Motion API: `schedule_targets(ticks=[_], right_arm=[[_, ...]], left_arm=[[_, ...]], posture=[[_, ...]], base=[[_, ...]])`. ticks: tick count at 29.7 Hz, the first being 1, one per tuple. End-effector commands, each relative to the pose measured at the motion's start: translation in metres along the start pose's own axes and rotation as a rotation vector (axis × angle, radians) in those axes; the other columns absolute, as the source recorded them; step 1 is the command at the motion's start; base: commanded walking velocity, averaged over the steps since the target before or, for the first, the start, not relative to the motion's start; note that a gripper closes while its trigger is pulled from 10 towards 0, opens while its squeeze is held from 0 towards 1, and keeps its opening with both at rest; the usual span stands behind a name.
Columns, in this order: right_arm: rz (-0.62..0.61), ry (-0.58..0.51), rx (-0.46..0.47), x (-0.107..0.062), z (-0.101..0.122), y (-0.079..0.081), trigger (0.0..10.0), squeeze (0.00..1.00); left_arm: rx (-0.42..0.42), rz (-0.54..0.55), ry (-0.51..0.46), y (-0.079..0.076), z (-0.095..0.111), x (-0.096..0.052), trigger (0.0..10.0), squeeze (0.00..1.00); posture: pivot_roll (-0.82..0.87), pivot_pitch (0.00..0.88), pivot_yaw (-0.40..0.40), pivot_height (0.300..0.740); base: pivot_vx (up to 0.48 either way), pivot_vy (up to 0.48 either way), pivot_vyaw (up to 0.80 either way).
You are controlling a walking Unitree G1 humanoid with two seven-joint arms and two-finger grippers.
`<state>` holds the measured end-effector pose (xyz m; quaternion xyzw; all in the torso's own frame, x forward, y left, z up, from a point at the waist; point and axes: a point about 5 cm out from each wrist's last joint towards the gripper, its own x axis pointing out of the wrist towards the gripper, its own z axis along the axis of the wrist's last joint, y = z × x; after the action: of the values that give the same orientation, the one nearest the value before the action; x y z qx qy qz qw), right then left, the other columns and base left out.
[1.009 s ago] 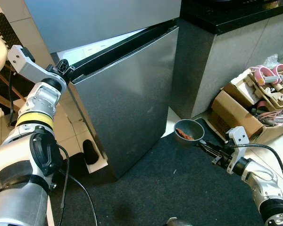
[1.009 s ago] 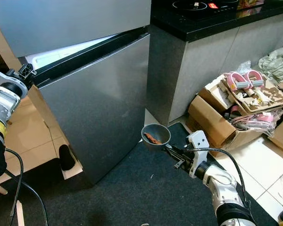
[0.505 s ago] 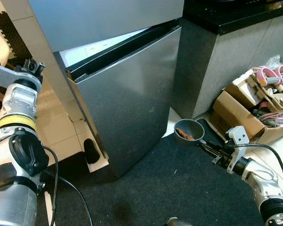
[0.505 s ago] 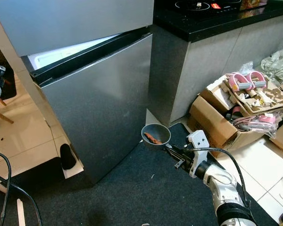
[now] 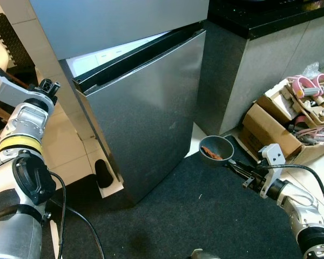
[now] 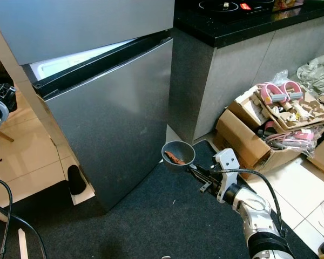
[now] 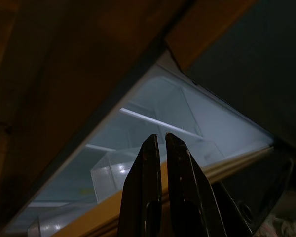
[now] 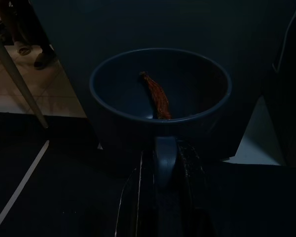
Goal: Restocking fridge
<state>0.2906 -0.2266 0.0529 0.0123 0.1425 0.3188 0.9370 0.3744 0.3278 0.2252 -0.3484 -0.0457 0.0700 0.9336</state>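
The steel fridge (image 5: 146, 108) stands ahead with its lower door ajar, and a strip of white interior (image 5: 116, 51) shows in the gap. My left gripper (image 5: 47, 85) hovers left of the door's open edge, apart from it. In the left wrist view its fingers (image 7: 147, 163) lie shut together, pointing at the lit interior and a clear bin (image 7: 118, 170). My right gripper (image 5: 232, 164) is shut on the rim of a grey bowl (image 5: 216, 149) held low over the mat. A reddish-brown strip of food (image 8: 157, 96) lies in the bowl.
A dark counter block (image 5: 248, 70) adjoins the fridge on the right. Cardboard boxes (image 5: 283, 121) full of clutter stand at the far right. Black mat (image 5: 194, 216) covers the floor in front, with tiles (image 5: 70, 151) to the left. A dark object (image 5: 103, 174) lies at the fridge's foot.
My left gripper has come away from the door's edge, swung out to the left and drifted slightly back. The door stays ajar. The right gripper and bowl have held still.
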Motion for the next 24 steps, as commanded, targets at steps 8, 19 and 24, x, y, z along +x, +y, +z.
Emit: schedule_targets(ticks=[8,19,24], right_arm=[[-0.006,0.002,-0.018,-0.002,0.002,-0.002,10.0,0.0],[-0.001,0.002,-0.022,0.0,0.004,-0.001,10.0,0.0],[-0.002,0.002,-0.023,0.001,0.004,-0.002,10.0,0.0]], left_arm=[[0.093,-0.119,0.134,-0.005,-0.016,-0.001,10.0,0.0],[0.142,-0.352,0.231,-0.021,-0.029,-0.002,10.0,0.0],[0.164,-0.511,0.231,-0.033,-0.03,-0.004,10.0,0.0]], posture=[[-0.11,0.065,0.039,0.74],[-0.1,0.058,0.036,0.74],[-0.1,0.057,0.038,0.74]], base=[[0.0,0.0,0.0],[0.0,0.0,0.0],[0.0,0.0,0.0]])
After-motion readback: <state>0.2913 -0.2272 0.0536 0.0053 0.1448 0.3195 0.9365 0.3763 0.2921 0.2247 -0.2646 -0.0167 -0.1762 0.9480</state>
